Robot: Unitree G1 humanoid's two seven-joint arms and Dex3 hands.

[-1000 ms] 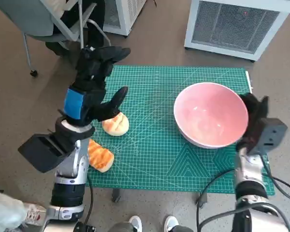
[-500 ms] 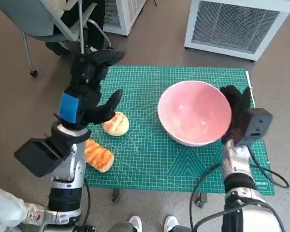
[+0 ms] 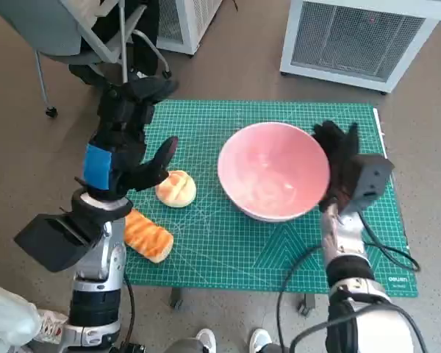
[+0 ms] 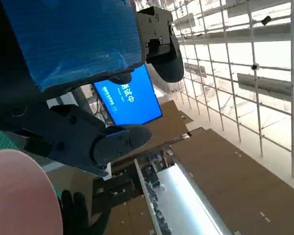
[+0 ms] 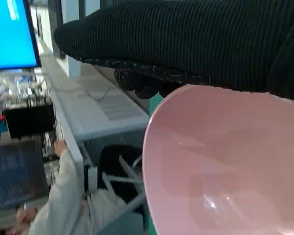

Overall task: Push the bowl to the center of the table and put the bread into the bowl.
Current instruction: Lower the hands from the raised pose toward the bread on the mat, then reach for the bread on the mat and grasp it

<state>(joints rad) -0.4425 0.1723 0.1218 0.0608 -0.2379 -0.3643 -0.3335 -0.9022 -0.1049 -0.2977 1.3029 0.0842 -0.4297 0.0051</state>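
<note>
The pink bowl [image 3: 273, 170] stands near the middle of the green mat [image 3: 228, 250]. My gloved right hand [image 3: 336, 158] presses against the bowl's right rim with its fingers up and holds nothing. In the right wrist view the glove [image 5: 186, 39] lies over the bowl [image 5: 225, 166]. A round bread [image 3: 176, 188] lies on the mat's left part. A longer orange bread [image 3: 148, 235] lies at the mat's left edge. My left hand [image 3: 128, 140] hovers above and left of the round bread, fingers spread and empty. The left wrist view catches the bowl [image 4: 14, 196] and the right hand [image 4: 81, 215].
A grey chair [image 3: 73, 37] stands off the table's far left corner. White slatted units [image 3: 353, 37] stand behind the table. A person [image 5: 63, 186] sits by a desk in the right wrist view. The mat's front strip lies bare.
My right hand has pushed the bowl leftward from the mat's right side to near its middle. The left hand drifted slightly left. Both breads stayed put.
</note>
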